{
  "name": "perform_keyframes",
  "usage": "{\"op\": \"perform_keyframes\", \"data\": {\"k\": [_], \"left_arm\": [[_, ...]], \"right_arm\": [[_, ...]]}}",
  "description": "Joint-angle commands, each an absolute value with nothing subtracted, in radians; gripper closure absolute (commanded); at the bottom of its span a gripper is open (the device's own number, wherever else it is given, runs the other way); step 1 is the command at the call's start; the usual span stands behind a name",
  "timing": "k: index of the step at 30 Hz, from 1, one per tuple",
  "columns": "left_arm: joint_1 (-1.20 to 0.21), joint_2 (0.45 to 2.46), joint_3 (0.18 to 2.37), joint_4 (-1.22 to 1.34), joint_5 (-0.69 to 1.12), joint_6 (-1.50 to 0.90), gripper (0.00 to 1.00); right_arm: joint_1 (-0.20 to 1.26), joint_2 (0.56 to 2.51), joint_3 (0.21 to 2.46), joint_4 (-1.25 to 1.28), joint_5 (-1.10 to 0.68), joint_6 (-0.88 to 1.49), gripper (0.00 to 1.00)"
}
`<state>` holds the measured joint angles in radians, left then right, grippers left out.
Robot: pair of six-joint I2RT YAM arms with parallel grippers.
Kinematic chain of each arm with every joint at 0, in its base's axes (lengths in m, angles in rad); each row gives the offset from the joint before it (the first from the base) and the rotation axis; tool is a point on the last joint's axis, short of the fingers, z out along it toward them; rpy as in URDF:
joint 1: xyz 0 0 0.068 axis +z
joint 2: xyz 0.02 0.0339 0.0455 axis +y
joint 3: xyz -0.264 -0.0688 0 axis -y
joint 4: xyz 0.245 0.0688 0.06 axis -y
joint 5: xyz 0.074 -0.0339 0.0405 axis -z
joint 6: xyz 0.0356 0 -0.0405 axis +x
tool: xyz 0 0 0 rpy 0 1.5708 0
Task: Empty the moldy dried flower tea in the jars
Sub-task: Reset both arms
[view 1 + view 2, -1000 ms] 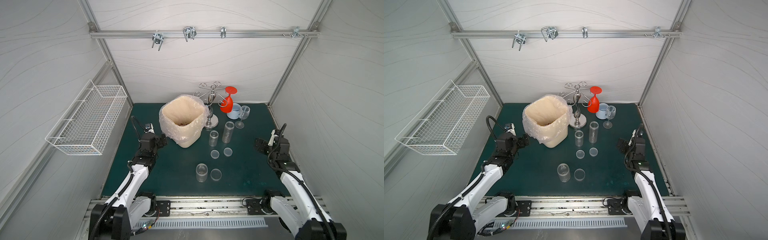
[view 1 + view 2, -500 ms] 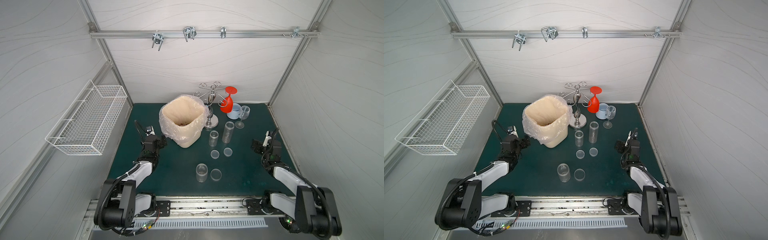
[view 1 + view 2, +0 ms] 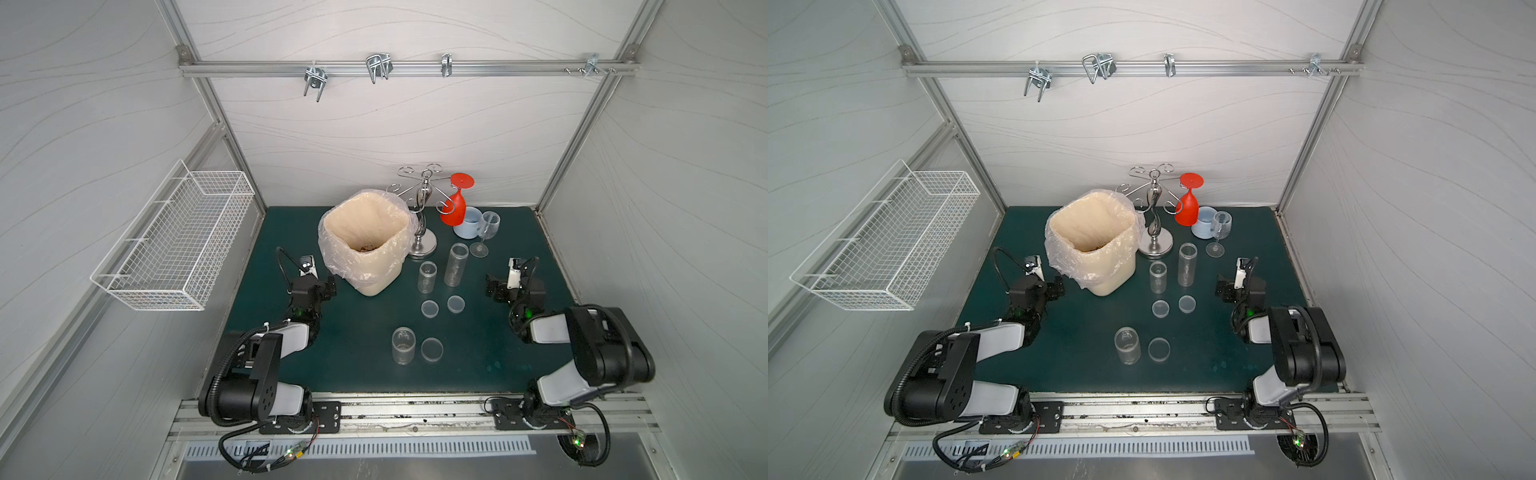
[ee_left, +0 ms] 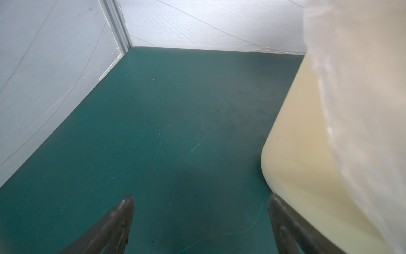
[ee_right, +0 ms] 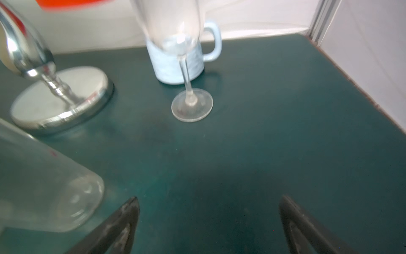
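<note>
Three clear jars stand open on the green mat: a tall narrow jar [image 3: 456,264] [image 3: 1187,266] [image 5: 44,187], a short narrow jar [image 3: 427,277] and a short wider jar [image 3: 403,345]. They look empty. Their round lids [image 3: 429,309] [image 3: 456,304] [image 3: 432,349] lie flat beside them. Reddish-brown moldy dried flower tea [image 3: 365,248] lies at the bottom of the bag-lined cream bin [image 3: 376,282] [image 4: 307,154]. My left gripper [image 3: 328,286] [image 4: 201,196] sits low beside the bin, open and holding nothing. My right gripper [image 3: 494,287] [image 5: 209,198] is open and holds nothing, to the right of the tall jar.
A chrome glass stand [image 3: 423,245] [image 5: 59,103] carries a hanging red glass [image 3: 455,208]. A pale blue mug [image 3: 467,224] [image 5: 175,63] and a clear wine glass [image 3: 486,232] [image 5: 191,103] stand at the back right. A white wire basket [image 3: 174,245] hangs on the left wall.
Both arms have folded back over their bases, and the grippers have sunk low over the mat. The right gripper shifted slightly inward. Jars, lids and bin have not moved.
</note>
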<state>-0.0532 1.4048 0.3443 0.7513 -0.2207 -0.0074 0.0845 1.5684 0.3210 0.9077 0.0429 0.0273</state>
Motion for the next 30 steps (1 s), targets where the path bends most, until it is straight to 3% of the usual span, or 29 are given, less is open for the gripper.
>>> {"op": "perform_keyframes", "data": {"k": [1,4,11,16,30], "left_arm": [[-0.05,1.465,0.329,0.941,-0.171,0.046,0.03],[-0.051,1.567,0.303,1.099,-0.143,0.069,0.01],[-0.011,1.556,0.412,0.868,-0.115,0.016,0.01],[0.002,1.56,0.416,0.874,-0.216,-0.033,0.01],[0.002,1.565,0.42,0.867,-0.217,-0.032,0.01]], "right_arm": [[0.114,1.554,0.347,0.96,0.02,-0.048,0.01],[0.115,1.563,0.396,0.873,0.022,-0.044,0.01],[0.094,1.581,0.449,0.799,-0.01,-0.031,0.01],[0.093,1.578,0.446,0.803,-0.009,-0.031,0.01],[0.092,1.578,0.448,0.801,-0.014,-0.028,0.01]]}}
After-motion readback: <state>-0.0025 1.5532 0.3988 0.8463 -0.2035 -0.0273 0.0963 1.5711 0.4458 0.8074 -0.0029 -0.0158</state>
